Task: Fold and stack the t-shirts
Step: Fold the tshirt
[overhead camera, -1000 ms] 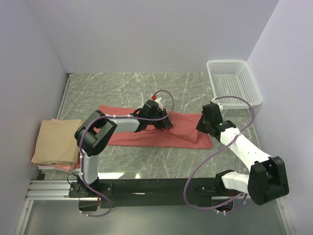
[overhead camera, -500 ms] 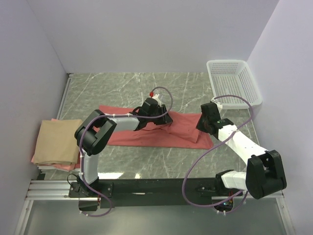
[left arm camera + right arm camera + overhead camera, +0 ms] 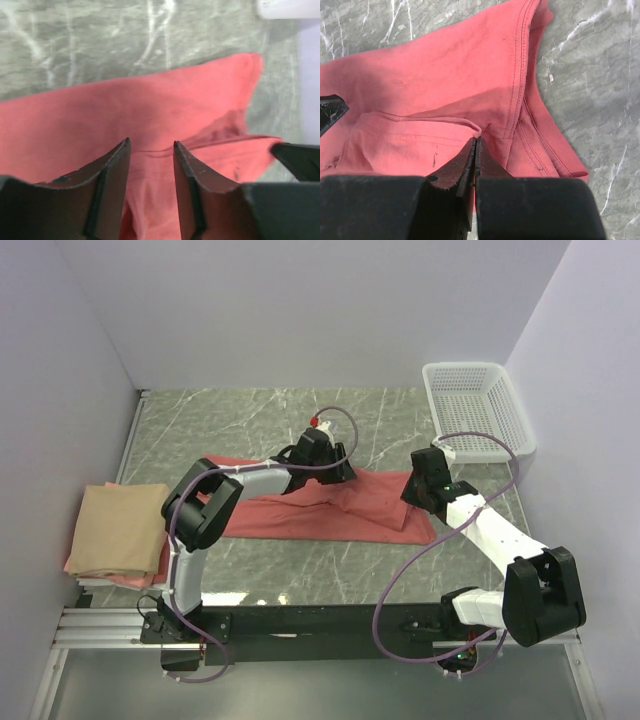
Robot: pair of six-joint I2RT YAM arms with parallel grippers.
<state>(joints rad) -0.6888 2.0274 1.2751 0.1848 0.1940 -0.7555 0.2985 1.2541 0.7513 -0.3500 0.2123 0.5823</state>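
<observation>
The cloth has just been let go by the left gripper [image 3: 150, 145]. Its fingers were almost together a moment ago and are now seen apart, with nothing between them. It has also been lifted and moved back toward the far edge of the desk [image 3: 250, 420]. The red shirt [image 3: 300, 515] is left lying below it in a long band across the middle of the desk, with a flap laid over its right half. The right gripper [image 3: 476, 142] is kept shut, and the corner of that flap seems to be pinched between its tips, near the right end of the shirt. So one fold is judged to be done, but the shirt is still too long to be put on the pile. The tan shirt [image 3: 120, 525] is found folded at the left edge of the desk, on top of the pink shirt [image 3: 120, 578], of which only a thin rim is seen. Bare desk is seen behind the red shirt up to the far edge, and in front of it up to the near edge, so room is left for more folding. The basket [image 3: 475, 367] is set at the far right corner, only a little apart from the shirt. The left end of the red shirt is near the pile, so care is needed there.
</observation>
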